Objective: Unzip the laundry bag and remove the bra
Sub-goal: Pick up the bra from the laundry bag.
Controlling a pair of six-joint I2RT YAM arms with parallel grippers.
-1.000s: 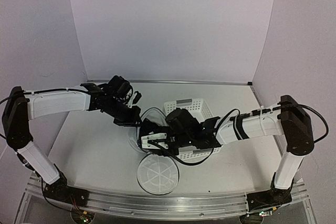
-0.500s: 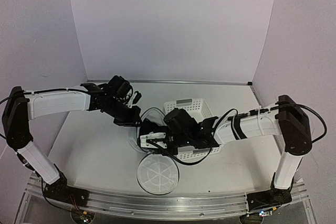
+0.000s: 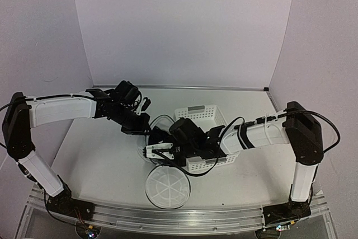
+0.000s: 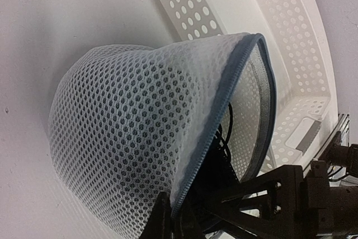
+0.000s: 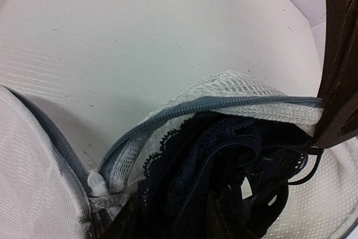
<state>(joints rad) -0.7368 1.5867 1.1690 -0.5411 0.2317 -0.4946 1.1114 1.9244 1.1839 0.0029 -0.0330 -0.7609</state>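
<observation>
Laundry bag (image 5: 224,87) gapes unzipped (grey zipper rim (image 5: 235,102)), black bra (image 5: 212,160) inside.

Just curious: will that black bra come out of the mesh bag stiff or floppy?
Probably floppy: the bra lies crumpled in soft folds. Its thin straps may snag on the zipper edge of the laundry bag. Likely light, being lace.

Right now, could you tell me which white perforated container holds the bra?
The soft mesh bag, unzipped, with the black bra showing inside; the other is a rigid plastic basket.
</observation>
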